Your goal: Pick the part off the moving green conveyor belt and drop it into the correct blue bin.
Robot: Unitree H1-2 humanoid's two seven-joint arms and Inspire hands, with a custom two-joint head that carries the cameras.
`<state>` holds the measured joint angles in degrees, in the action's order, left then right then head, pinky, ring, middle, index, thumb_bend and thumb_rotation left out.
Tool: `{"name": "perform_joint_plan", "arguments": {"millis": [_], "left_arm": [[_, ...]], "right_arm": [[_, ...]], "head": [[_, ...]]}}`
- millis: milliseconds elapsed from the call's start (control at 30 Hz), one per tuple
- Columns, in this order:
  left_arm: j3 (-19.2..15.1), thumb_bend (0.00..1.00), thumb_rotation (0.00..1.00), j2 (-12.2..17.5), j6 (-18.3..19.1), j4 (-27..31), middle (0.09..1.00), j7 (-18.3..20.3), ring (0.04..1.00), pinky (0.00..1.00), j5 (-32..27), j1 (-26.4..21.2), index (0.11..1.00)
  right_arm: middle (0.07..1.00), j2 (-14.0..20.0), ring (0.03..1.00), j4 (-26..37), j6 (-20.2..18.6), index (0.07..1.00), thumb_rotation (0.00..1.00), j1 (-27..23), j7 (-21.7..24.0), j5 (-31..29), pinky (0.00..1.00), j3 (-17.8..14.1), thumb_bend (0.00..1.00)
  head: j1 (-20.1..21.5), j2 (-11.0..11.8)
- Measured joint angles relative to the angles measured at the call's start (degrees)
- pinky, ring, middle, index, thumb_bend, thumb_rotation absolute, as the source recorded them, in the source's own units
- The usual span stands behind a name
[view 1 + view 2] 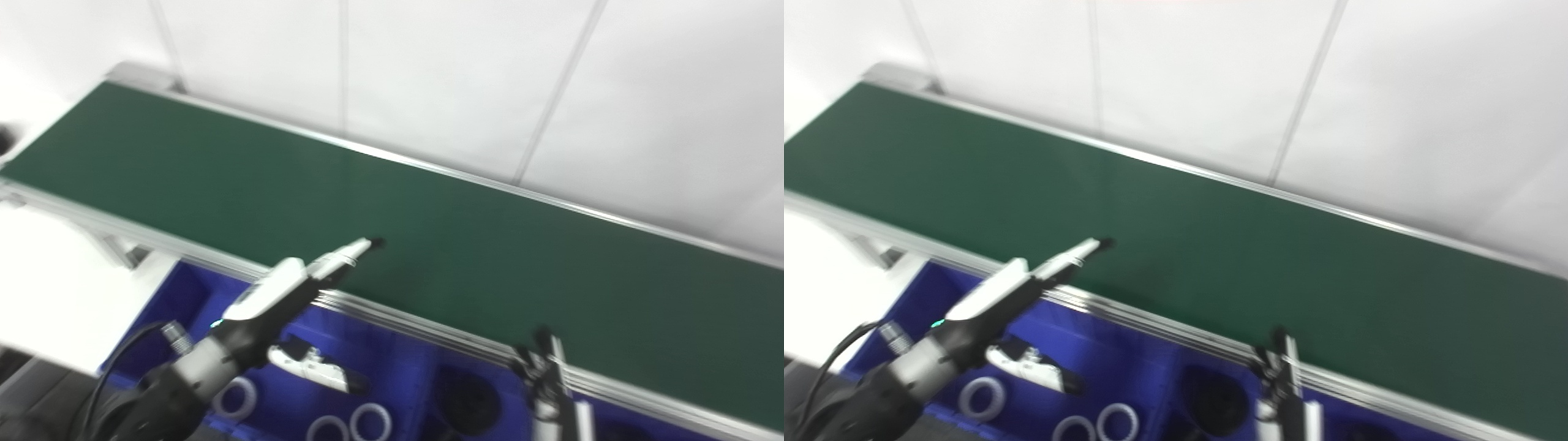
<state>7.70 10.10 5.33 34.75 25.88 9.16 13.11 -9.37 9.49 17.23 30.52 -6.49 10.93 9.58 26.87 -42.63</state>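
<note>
The green conveyor belt (429, 233) runs diagonally from the upper left to the lower right, framed by silver aluminium rails; no part shows on its visible surface. Just below its near rail sit the blue bins (392, 373). The left bin holds 3 white rings (236, 397) near its front edge; the next compartment holds a round black part (468, 401), blurred.

The left hand (288, 294) hangs over the left bin beside the near rail, its white fingers (352, 250) stretched straight out so the dark tips reach just over the belt's near edge, and its thumb (312, 366) spread well apart below, over the bin. It is empty and spread wide.

The right hand (548, 383) rises at the bottom edge by the near rail, seen edge-on and blurred; whether it is spread or closed cannot be told.
</note>
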Motion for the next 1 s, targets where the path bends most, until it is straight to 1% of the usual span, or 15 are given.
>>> {"name": "perform_joint_plan", "arguments": {"millis": [33, 67, 100, 167, 233, 367, 433, 533, 600, 633, 733, 800, 867, 933, 1000], "left_arm": [[0.30, 0.79, 0.83, -1.72, 0.47, -0.39, 1.000, -0.92, 1.000, 1.00, -2.04, 0.56, 1.000], [0.86, 0.80, 0.84, -4.02, 1.42, -1.43, 1.000, -1.82, 1.000, 1.00, -4.08, 1.14, 1.000], [1.42, 0.82, 0.84, -5.57, 2.35, -2.55, 1.000, -2.38, 1.000, 1.00, -5.33, 1.55, 1.000], [2.47, 0.83, 0.84, -7.18, 3.17, -5.54, 1.000, -2.80, 1.000, 1.00, -7.07, 1.95, 1.000], [2.70, 0.85, 0.81, -6.84, 3.43, -7.51, 1.000, -2.90, 1.000, 1.00, -8.31, 1.73, 1.000], [1.97, 0.85, 0.80, -6.75, 2.18, -11.02, 1.000, -4.50, 1.000, 1.00, -9.89, 0.17, 1.000], [1.67, 0.86, 0.79, -6.73, 1.65, -12.55, 1.000, -5.10, 1.000, 1.00, -10.33, -0.39, 1.000], [1.48, 0.86, 0.78, -6.62, 0.62, -14.68, 1.000, -5.20, 1.000, 1.00, -11.51, -1.41, 1.000], [1.51, 0.85, 0.78, -6.63, -0.82, -16.20, 1.000, -5.22, 1.000, 1.00, -12.08, -2.45, 1.000], [1.53, 0.85, 0.77, -6.65, -1.51, -16.88, 1.000, -5.22, 1.000, 1.00, -12.50, -3.05, 1.000], [1.68, 0.84, 0.76, -6.84, -3.58, -19.35, 1.000, -5.22, 1.000, 1.00, -13.81, -4.72, 1.000], [1.78, 0.81, 0.76, -7.04, -4.95, -20.79, 1.000, -5.22, 1.000, 1.00, -14.47, -5.31, 1.000], [2.01, 0.81, 0.77, -7.27, -6.25, -22.65, 1.000, -5.26, 1.000, 1.00, -15.06, -5.66, 1.000], [2.08, 0.79, 0.79, -7.46, -7.35, -24.06, 1.000, -5.38, 1.000, 1.00, -15.17, -5.83, 1.000], [2.07, 0.76, 0.80, -7.49, -8.86, -25.32, 1.000, -5.77, 1.000, 1.00, -15.14, -5.95, 1.000]], "right_arm": [[0.986, -0.36, 0.921, -0.23, 0.97, 1.000, 1.00, -0.20, -1.01, 1.49, 0.90, -0.09, 0.79], [0.985, -0.53, 0.920, -0.42, 2.06, 1.000, 1.00, -0.28, -2.50, 2.87, 0.89, -0.31, 0.79], [0.986, -0.71, 0.925, -0.73, 2.83, 1.000, 1.00, -0.39, -3.84, 3.93, 0.90, -0.65, 0.78], [0.989, -0.88, 0.932, -1.55, 4.14, 1.000, 1.00, -0.55, -6.03, 5.28, 0.91, -1.10, 0.78], [0.988, -0.92, 0.935, -1.72, 4.64, 1.000, 1.00, -0.54, -7.35, 5.89, 0.93, -1.16, 0.81], [0.993, -1.03, 0.935, -1.42, 5.66, 1.000, 0.99, -0.44, -10.08, 6.05, 0.95, -1.31, 0.82], [0.986, -1.08, 0.932, -0.94, 5.83, 1.000, 1.00, -0.35, -11.09, 5.94, 0.95, -1.30, 0.84], [0.975, -1.24, 0.916, 0.90, 5.94, 1.000, 1.00, -0.01, -13.06, 5.86, 0.92, -1.28, 0.83], [0.978, -1.33, 0.917, 1.68, 6.33, 1.000, 1.00, 0.02, -14.54, 5.86, 0.91, -1.27, 0.83], [0.978, -1.33, 0.917, 1.69, 6.37, 0.998, 1.00, 0.02, -15.10, 5.82, 0.91, -1.27, 0.83], [0.971, -1.29, 0.913, 1.66, 6.38, 0.990, 0.98, 0.05, -17.20, 5.84, 0.91, -1.10, 0.83], [0.974, -1.20, 0.915, 1.57, 6.39, 0.990, 0.98, 0.07, -18.62, 6.00, 0.91, -0.88, 0.84], [0.978, -0.91, 0.916, 0.85, 6.46, 0.990, 0.97, 0.06, -20.27, 6.24, 0.91, -0.42, 0.82], [0.974, -0.41, 0.912, -0.36, 6.48, 0.986, 0.96, 0.13, -22.13, 6.46, 0.89, 0.28, 0.82], [0.971, 0.06, 0.906, -2.10, 6.55, 0.978, 0.96, 0.08, -24.44, 7.24, 0.87, 0.88, 0.81]], "head": [[0.02, 0.01], [1.59, 0.61], [1.61, 0.62], [2.66, 1.06], [4.32, 2.02], [5.47, 2.55], [7.31, 3.26], [10.73, 4.39], [10.92, 4.49], [12.23, 5.10], [13.47, 5.98], [15.57, 8.26], [15.58, 8.27], [17.24, 10.54], [17.25, 10.55]]}}
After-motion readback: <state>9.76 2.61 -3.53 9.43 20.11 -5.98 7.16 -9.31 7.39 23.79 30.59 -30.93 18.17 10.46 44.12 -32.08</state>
